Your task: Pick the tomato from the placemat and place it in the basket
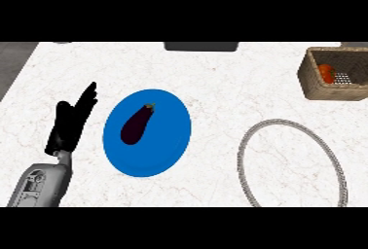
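At lower left, left hand (69, 126) rests over the white marble table (223, 82), fingers straight and spread, holding nothing. Just beside it, blue plate (155, 160) carries a dark eggplant (137, 125). Lower right: placemat (291, 165) shows as a grey ring outline, bare table inside. Far right: wicker basket (316, 90) with the tomato (327, 72) inside, against its left wall. Dark object (201, 46) at far edge, can't identify.
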Controlling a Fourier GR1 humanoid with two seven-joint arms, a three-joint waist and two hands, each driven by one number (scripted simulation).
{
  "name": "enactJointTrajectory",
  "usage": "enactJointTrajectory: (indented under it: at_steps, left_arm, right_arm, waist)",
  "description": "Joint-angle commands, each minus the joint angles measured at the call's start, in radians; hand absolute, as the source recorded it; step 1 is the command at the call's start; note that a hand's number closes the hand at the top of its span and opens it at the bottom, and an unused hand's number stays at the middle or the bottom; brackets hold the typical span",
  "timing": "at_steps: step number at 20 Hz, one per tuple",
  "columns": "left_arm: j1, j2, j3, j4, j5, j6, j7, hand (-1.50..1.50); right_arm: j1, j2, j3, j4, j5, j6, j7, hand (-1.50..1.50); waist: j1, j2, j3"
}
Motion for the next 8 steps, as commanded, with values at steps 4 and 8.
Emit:
enactJointTrajectory:
  at_steps: [4,8]
  left_arm:
    - [0.027,0.004,0.019,-0.006,0.014,-0.013,-0.015,0.00]
    - [0.023,-0.003,0.016,0.007,-0.004,-0.001,-0.011,0.00]
  right_arm:
    - [0.119,-0.199,-0.117,0.031,-0.109,0.107,-0.042,-1.50]
    - [0.215,-0.289,-0.169,0.034,-0.169,0.190,-0.110,-1.50]
  waist:
    - [-0.014,-0.003,0.001]
    - [-0.025,-0.006,0.001]
